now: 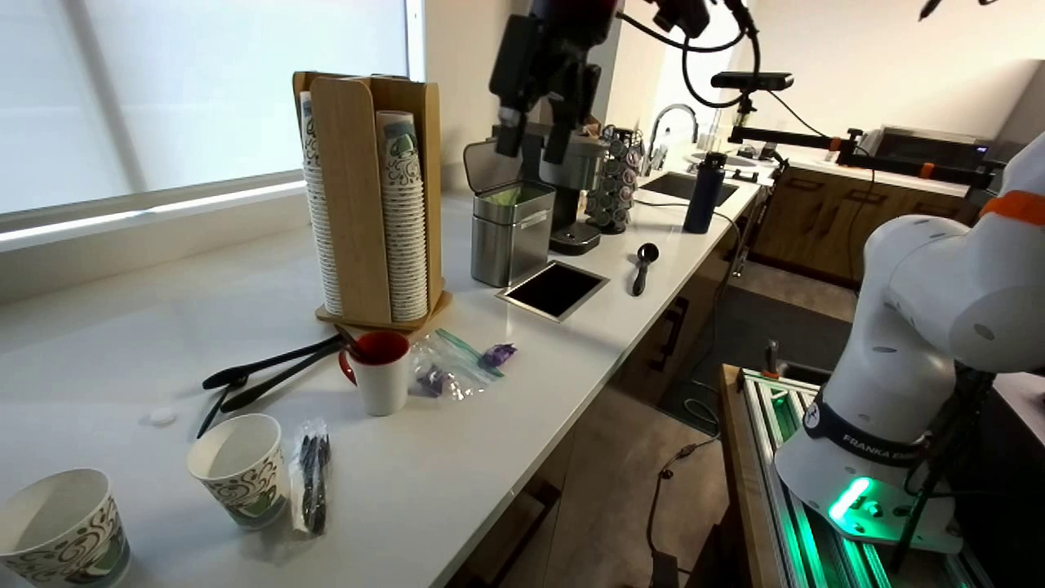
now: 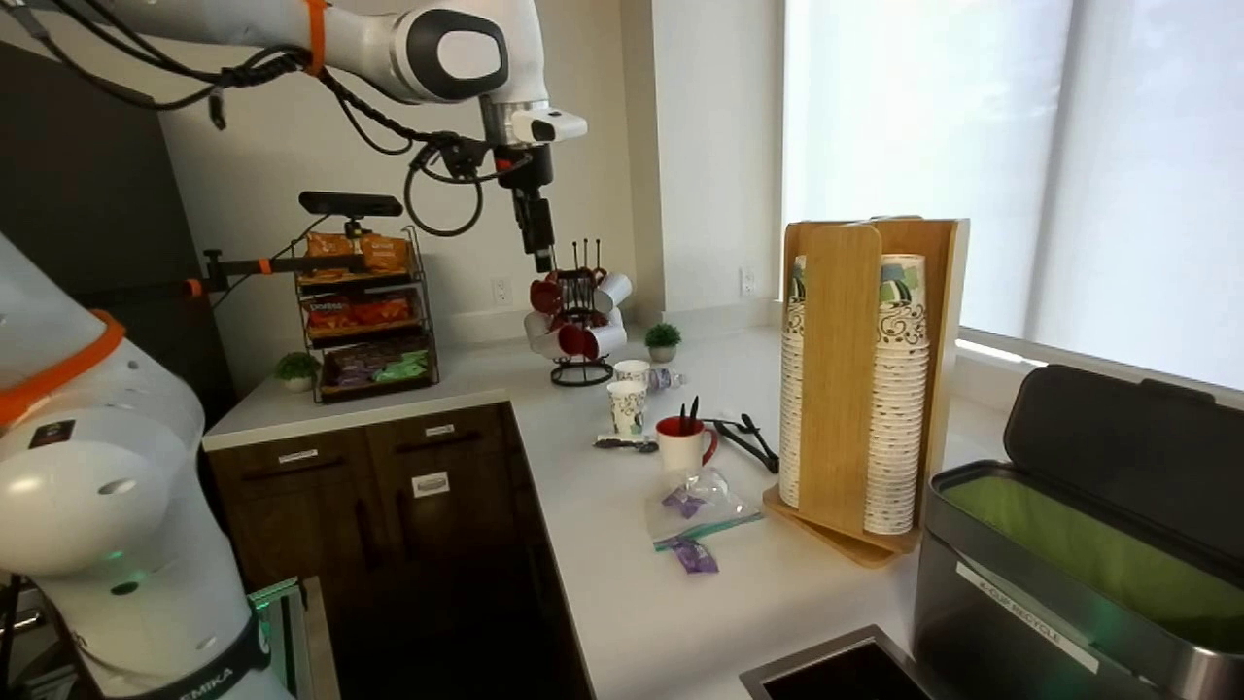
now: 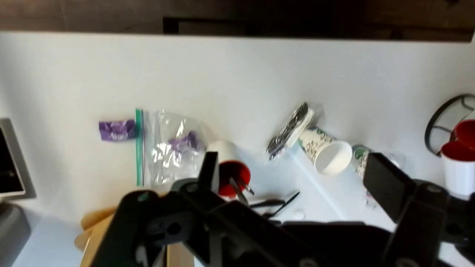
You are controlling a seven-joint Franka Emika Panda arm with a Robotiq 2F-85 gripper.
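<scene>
My gripper (image 1: pixel 533 149) is open and empty, high above the white counter, fingers pointing down; it also shows in an exterior view (image 2: pixel 542 261) and the wrist view (image 3: pixel 298 180). Below it, a white mug with red inside (image 1: pixel 384 390) stands upright holding dark-handled utensils. Beside the mug lie a clear zip bag (image 3: pixel 170 148) with a purple wrapped piece inside, and another purple wrapped piece (image 3: pixel 117 130) at the bag's edge. Two patterned paper cups (image 1: pixel 245 474) (image 1: pixel 69 527) stand near a clear-wrapped packet of black utensils (image 3: pixel 291 129). Black tongs (image 1: pixel 273 371) lie behind the mug.
A tall wooden holder with paper cup stacks (image 2: pixel 838 379) stands beside the mug. A metal bin with raised lid (image 1: pixel 513 233) stands by a square counter opening (image 1: pixel 555 290). A mug rack (image 2: pixel 580 326) and snack shelf (image 2: pixel 369 316) stand at the far end. A black scoop (image 1: pixel 643 268) lies near the edge.
</scene>
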